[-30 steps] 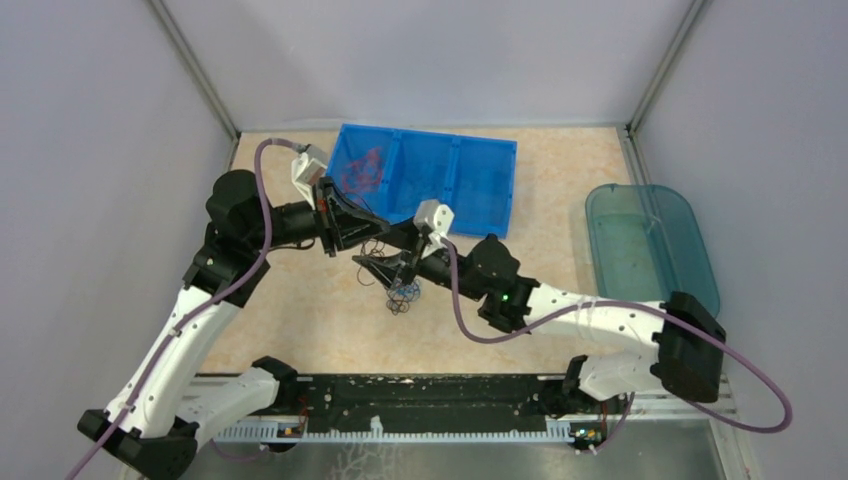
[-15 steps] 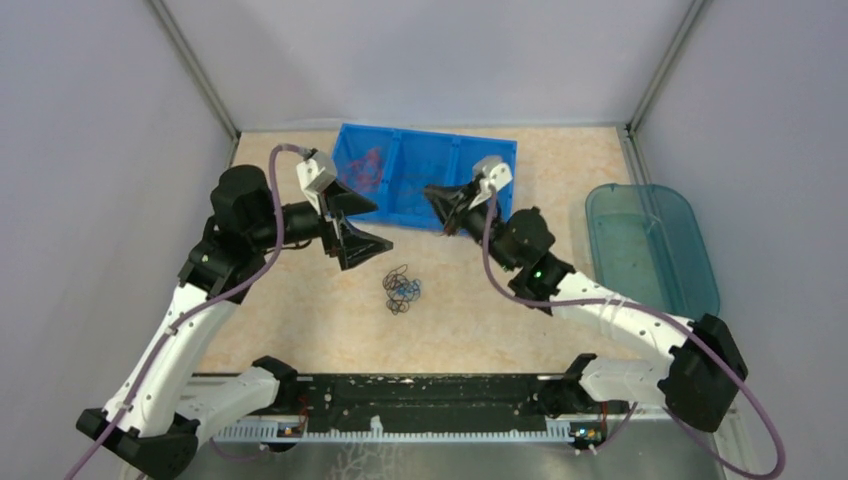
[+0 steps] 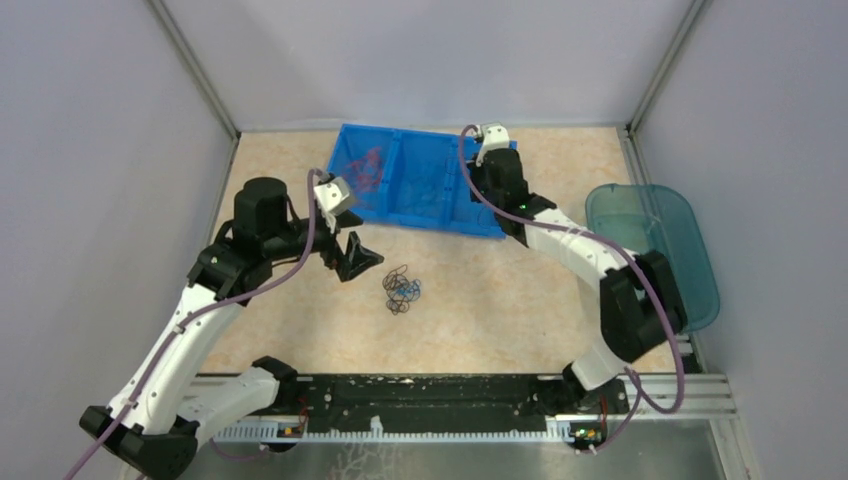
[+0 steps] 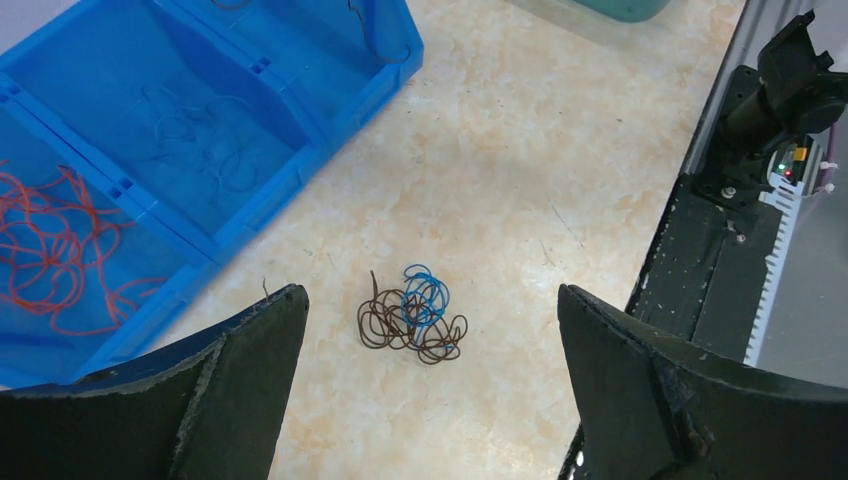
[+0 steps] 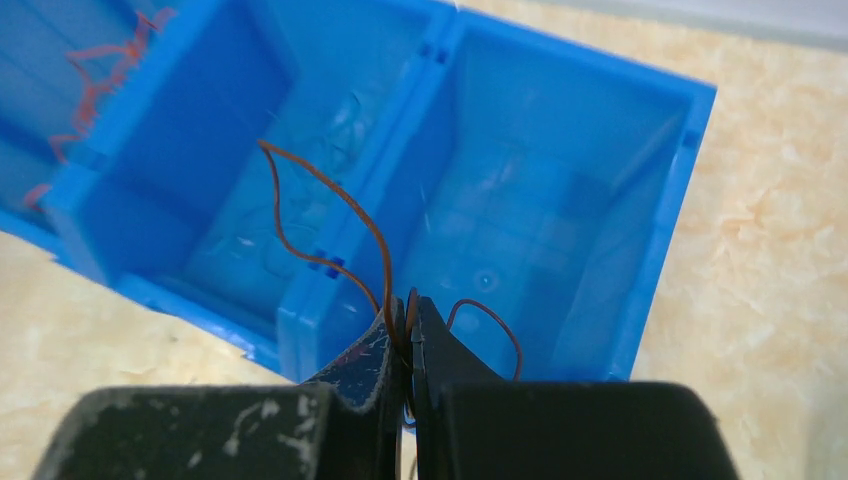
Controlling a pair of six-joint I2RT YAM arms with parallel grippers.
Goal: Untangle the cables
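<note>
— Right fingers are clenched tight on one brown wire, up over the blue bin. Why carry it there?

— Sorting by colour, I'd say. Red wires fill one end compartment, and faint blue strands lie in the middle one. The brown one looks bound for a compartment of its own.

— Which one, though?

— Hard to call. The pinch sits right above the divider. The long loop arcs over the middle compartment and a short curl hangs over the bare end one.

— And the left fingers?

— Spread wide, gripping nothing, touching nothing. They hover high, off to one side of the clump, which sits framed between them in the wrist view.

— So the tangle's where?

— On the worktop, near the bin but apart from it. Brown loops, blue ones knotted through. The arm looks poised there so it can reach down and across for the next strand.
</note>
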